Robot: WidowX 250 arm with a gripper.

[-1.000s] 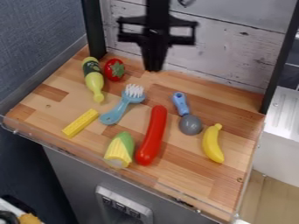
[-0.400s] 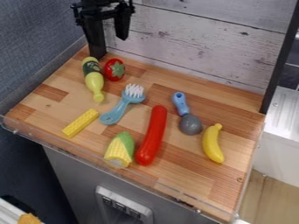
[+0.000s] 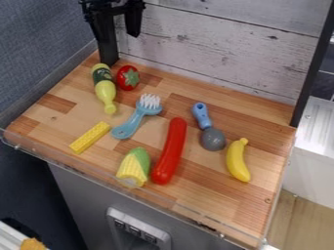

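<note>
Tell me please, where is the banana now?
In the camera view, the banana lies toward the right side of the wooden top, right of the blue-handled tool.

High camera, slanted down, whole worktop (image 3: 219, 195) framed.

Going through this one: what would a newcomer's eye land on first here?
Probably the long, bright red toy lying near the middle of the wooden board, just beside the corn. Next come the yellow banana towards the board's right side and the black hand up at the top left, above the bottle-shaped green toy.
</note>
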